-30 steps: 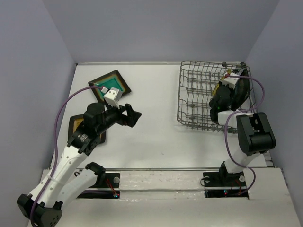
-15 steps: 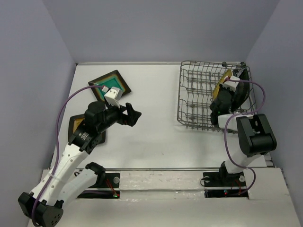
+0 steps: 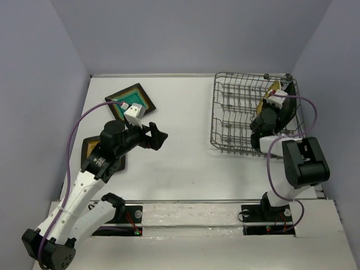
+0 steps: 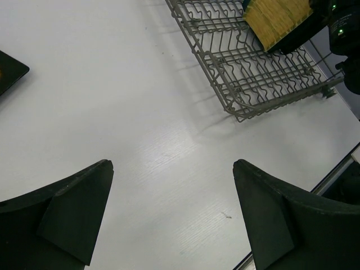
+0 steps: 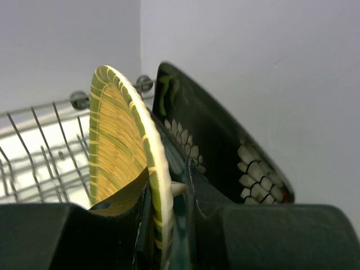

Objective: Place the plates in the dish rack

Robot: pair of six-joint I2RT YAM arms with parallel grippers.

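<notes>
The grey wire dish rack (image 3: 236,112) stands at the back right. My right gripper (image 3: 270,109) is inside its right end, shut on the rim of the upright yellow ribbed plate (image 5: 115,140). The black floral plate (image 5: 225,146) stands on edge just to the right of it, and a teal surface (image 5: 179,166) shows between the two. My left gripper (image 3: 156,138) is open and empty over the bare table. The dark-rimmed teal-centred plate (image 3: 130,100) lies flat at the back left. The dark-rimmed mustard-centred plate (image 3: 90,147) lies partly under my left arm.
In the left wrist view the rack (image 4: 253,73) with the yellow plate (image 4: 278,19) lies ahead to the right. A dark plate corner (image 4: 7,70) shows at the left edge. Grey walls close in the table on three sides.
My right gripper has carried the yellow plate a little further back and right in the rack, closer to the black floral plate. My left arm has barely moved.
</notes>
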